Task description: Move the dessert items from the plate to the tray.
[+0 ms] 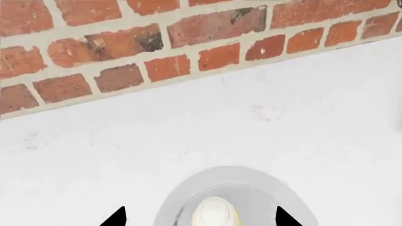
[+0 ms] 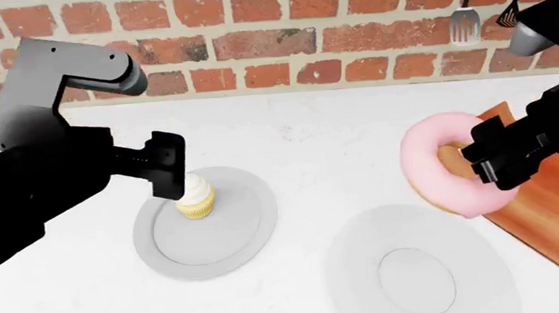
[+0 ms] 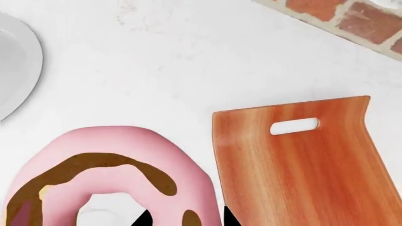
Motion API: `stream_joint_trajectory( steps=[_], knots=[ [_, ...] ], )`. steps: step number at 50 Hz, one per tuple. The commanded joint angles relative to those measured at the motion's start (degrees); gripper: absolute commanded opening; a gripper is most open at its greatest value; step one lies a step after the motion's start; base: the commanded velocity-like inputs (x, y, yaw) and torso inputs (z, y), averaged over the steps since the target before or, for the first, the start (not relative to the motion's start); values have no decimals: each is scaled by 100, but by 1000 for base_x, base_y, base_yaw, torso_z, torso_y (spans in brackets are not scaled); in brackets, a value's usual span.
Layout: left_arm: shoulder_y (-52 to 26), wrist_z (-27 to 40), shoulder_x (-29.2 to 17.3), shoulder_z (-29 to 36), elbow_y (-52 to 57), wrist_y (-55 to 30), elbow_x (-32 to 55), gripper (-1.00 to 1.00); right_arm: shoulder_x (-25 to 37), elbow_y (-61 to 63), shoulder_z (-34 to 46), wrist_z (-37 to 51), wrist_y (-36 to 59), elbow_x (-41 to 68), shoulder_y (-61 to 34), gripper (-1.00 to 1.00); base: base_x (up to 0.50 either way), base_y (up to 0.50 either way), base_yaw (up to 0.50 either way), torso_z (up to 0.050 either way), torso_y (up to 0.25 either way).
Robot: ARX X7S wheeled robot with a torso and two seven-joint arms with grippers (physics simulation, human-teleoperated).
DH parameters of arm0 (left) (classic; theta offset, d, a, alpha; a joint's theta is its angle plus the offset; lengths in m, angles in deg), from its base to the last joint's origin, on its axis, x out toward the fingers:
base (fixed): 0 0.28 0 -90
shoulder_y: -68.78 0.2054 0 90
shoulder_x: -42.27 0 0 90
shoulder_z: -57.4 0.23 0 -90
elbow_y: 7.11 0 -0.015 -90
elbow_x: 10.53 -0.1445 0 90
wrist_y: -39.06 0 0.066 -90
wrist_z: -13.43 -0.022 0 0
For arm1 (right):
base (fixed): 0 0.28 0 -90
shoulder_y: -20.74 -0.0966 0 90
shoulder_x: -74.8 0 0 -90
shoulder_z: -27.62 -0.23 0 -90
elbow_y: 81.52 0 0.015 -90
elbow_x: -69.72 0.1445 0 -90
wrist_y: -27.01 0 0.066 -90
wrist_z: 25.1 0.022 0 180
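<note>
Over the white desk [image 2: 337, 138], donut aloft, cupcake on its plate.

At 3 o'clock the right pincer [image 2: 486, 158] pinches the pink donut [image 2: 436, 164], lifted just left of the wooden tray [image 2: 549, 204] edge; bare desk lies between it and the empty plate [image 2: 366, 268] at 5; at 9 the left pincer [image 1: 201, 217] hangs spread either side of the cupcake [image 2: 196, 195], which stands on the grey plate [image 2: 235, 233].
</note>
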Motion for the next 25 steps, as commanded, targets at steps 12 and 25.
stream_joint_trajectory(
  steps=[12,25],
  knots=[
    [307,-10,-7,360,-232,-1,77,100,4,122,-72,-294,-168,-370,70,-100,0,0,0,0,0],
    [433,-952,249,304,-572,-163,-938,100,-17,47,-61,-347,-18,-332,-184,-100,0,0,0,0,0]
  ],
)
